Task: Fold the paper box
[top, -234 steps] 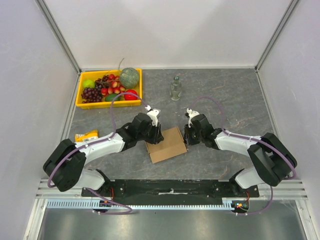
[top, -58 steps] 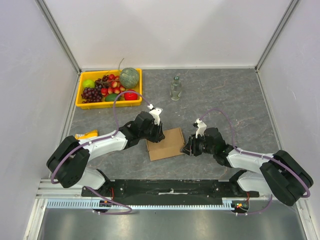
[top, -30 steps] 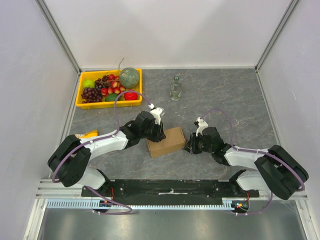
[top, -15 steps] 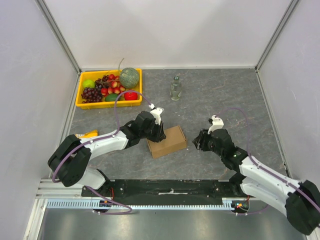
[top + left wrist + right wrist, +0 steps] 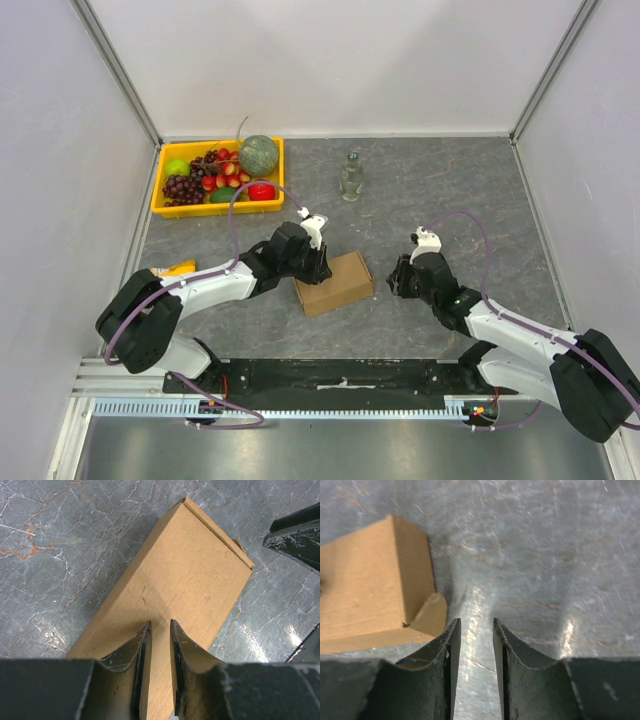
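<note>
Paper box (image 5: 336,283) lies beneath left pincer (image 5: 160,626), apart from right pincer (image 5: 474,623).

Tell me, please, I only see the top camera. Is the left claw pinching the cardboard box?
Observer: No. The left claw sits over the cardboard box, fingers slightly apart, nothing between them.
Operator: Is the box all shut?
Observer: Not quite. A little rounded tab sticks out at one corner.
Operator: Does the right claw hold that?
Observer: No. The right claw is open over the table, beside the tab.
</note>
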### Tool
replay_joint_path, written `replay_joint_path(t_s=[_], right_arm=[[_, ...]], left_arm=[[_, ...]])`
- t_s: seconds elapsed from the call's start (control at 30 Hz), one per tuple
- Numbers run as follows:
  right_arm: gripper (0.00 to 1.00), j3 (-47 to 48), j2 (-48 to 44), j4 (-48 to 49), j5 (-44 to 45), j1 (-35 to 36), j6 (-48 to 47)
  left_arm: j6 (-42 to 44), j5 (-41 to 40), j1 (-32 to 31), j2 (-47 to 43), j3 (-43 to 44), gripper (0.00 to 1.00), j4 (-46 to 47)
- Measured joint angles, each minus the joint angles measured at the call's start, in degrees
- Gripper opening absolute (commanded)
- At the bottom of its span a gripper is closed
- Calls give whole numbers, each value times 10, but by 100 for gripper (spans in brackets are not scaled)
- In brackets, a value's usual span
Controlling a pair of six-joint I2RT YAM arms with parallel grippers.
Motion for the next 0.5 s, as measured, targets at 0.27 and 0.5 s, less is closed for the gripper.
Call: replay_joint_path(t_s=[0.27,0.5], right_arm=[[30,-2,36,116,-28,0,0],[28,-2,86,167,-46,0,-7]], left_arm=[[0,0,0,2,1,27,0],[0,4,0,6,3,27,3]])
